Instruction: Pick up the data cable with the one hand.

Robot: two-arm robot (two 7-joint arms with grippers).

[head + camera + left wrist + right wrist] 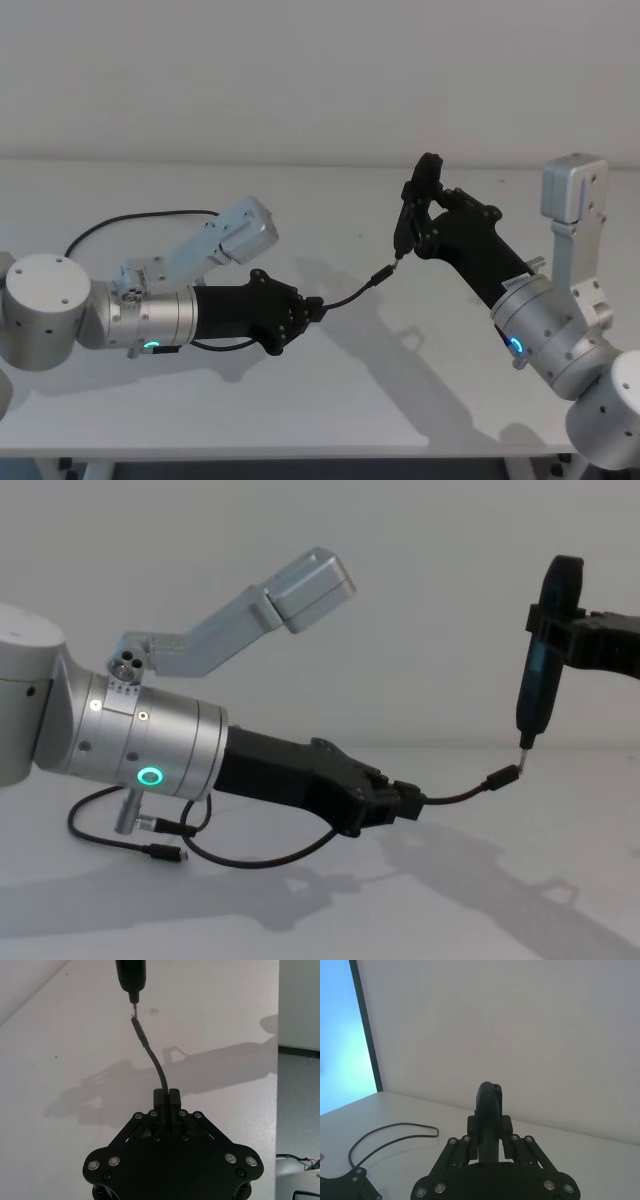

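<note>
My left gripper [318, 305] [166, 1095] [410, 802], black and angular on a silver wrist with a green ring, is shut on the data cable [350, 295] [159, 1065] [460, 795] a short way behind one plug. That plug rises to the right and its tip touches the thin tip of a slim black upright device [410, 205] [540, 670] [131, 975]. My right gripper [428, 215] [489, 1127] is shut on this device [489, 1105] above the table. The rest of the data cable [390, 1132] loops on the table behind and under my left arm, its other plug [165, 855] lying flat.
The white table [330, 400] ends at a plain wall behind. Its side edge [277, 1085] drops to a grey floor. My left arm's silver wrist camera [225, 240] [270, 600] sticks up over the cable loop.
</note>
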